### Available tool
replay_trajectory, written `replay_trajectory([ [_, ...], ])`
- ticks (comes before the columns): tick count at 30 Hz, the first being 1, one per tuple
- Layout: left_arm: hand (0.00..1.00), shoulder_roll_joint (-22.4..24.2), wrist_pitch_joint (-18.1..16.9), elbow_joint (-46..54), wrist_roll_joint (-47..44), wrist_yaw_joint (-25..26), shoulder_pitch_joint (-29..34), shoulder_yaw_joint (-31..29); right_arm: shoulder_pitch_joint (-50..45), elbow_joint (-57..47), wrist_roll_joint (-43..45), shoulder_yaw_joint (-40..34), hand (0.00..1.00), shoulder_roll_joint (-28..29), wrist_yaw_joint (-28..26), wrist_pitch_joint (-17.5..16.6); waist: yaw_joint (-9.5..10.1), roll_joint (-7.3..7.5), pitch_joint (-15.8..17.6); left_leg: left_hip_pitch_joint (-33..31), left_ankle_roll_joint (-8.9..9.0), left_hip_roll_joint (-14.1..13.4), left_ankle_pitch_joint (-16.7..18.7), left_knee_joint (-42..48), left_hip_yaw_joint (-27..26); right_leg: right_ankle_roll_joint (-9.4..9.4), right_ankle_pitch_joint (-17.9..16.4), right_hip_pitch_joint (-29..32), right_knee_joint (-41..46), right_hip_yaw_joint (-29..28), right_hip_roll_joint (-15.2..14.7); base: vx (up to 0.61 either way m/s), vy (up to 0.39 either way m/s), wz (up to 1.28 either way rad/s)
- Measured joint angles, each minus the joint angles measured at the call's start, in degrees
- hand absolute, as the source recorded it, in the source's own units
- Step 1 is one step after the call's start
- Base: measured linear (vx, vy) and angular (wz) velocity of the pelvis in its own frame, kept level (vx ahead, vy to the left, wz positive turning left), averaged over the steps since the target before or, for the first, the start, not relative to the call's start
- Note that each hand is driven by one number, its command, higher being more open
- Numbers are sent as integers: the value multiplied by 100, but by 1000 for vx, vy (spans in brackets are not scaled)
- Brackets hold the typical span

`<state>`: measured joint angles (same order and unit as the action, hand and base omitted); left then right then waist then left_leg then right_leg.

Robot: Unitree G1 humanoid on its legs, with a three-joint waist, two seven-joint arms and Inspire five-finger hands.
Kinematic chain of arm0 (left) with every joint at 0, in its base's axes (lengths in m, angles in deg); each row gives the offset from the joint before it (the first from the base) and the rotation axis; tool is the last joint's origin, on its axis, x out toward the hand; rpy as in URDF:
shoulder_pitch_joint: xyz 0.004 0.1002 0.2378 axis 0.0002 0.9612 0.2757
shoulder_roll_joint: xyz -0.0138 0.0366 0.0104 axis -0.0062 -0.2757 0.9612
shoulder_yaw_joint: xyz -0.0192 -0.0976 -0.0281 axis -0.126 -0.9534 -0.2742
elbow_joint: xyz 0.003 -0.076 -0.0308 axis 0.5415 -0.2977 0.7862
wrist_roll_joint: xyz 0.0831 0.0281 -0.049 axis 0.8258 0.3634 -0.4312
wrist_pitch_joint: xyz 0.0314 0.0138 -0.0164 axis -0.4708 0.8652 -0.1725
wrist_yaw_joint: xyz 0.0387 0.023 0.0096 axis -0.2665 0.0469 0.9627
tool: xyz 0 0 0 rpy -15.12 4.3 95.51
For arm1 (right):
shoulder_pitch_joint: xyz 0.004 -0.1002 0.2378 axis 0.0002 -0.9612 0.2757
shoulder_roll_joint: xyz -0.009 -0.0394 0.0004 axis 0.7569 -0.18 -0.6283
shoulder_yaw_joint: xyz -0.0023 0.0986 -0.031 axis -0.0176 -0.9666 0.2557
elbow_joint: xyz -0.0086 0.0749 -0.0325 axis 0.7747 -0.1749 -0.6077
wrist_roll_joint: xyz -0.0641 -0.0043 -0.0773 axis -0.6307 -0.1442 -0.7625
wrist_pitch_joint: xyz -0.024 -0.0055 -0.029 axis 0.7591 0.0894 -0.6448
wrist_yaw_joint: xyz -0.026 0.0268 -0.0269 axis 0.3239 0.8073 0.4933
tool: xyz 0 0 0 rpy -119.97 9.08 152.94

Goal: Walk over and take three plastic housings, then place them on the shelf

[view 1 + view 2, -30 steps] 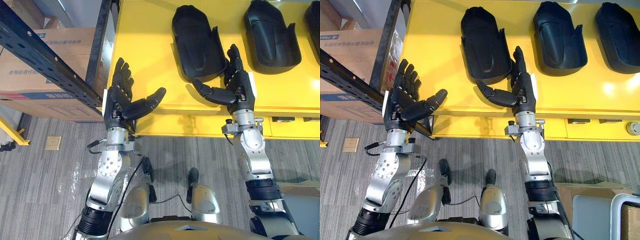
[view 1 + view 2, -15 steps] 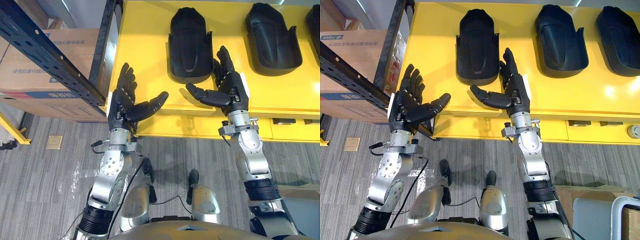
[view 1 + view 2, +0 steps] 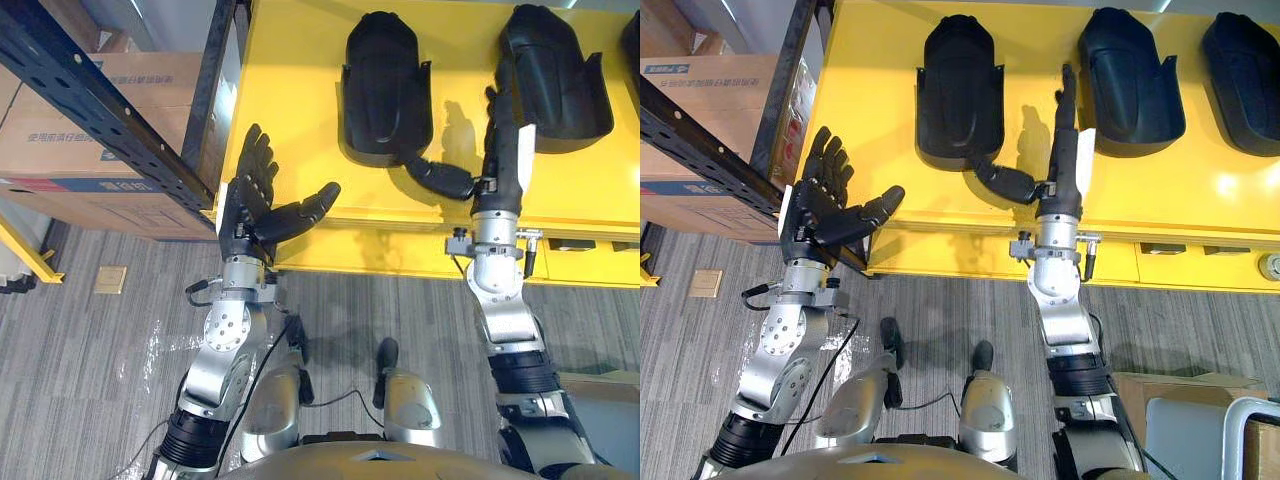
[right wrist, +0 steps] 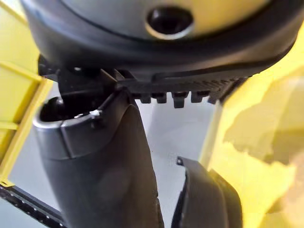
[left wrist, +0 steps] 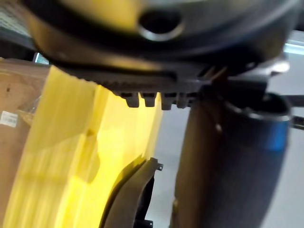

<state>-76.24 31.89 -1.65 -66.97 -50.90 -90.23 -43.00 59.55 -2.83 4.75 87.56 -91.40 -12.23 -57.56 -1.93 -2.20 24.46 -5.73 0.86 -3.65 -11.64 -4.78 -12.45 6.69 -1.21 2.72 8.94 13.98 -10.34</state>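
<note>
A: On the yellow table (image 3: pixel 300 100), three black plastic housings lie flat in a row. There's the left housing (image 3: pixel 385 80), the middle housing (image 3: pixel 555 70), and the right housing (image 3: pixel 1248 55) out toward the table's right end.

B: And the right hand (image 3: pixel 498 160)?

A: It's over the table, between the left housing and the middle housing. The fingers are straight and pressed together, pointing to the table's far side. The thumb sticks out sideways, with its tip at the left housing's near rim. Touching or just shy of it, I cannot tell.

B: Is it gripping anything?

A: No, it holds nothing. All three housings rest on the table top.

B: What about the left hand (image 3: pixel 245 205)?

A: That's at the table's near left corner. Its fingers are straight and slightly fanned, the thumb stretches out along the table's front edge, and the palm is empty.

B: And past that corner?

A: A black shelf rack (image 3: pixel 90 100) runs beside the table's left side, with cardboard boxes (image 3: pixel 70 150) beneath its beam.
</note>
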Motion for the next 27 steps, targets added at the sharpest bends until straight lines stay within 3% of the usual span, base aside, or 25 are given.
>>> replay_trajectory([
  [8,100,-20,-22,-25,0,-14,-53,-48,400,5,-35,129,100,-441,-91,13,40,-54,31,-120,-7,4,-27,1,74,1,0,75,19,56,-2,3,-7,5],
  [16,100,-71,-137,-149,-2,-143,-194,-119,984,348,39,337,100,-1052,-672,14,53,-99,95,-181,-13,2,-65,2,163,-35,-50,131,140,142,-11,2,-20,6],
  [27,100,-75,-268,-159,0,-317,-210,-156,1162,468,52,473,100,-1378,-1461,-395,90,-102,205,-191,-15,-1,-74,2,168,-36,-95,174,220,148,-19,0,-2,0],
])
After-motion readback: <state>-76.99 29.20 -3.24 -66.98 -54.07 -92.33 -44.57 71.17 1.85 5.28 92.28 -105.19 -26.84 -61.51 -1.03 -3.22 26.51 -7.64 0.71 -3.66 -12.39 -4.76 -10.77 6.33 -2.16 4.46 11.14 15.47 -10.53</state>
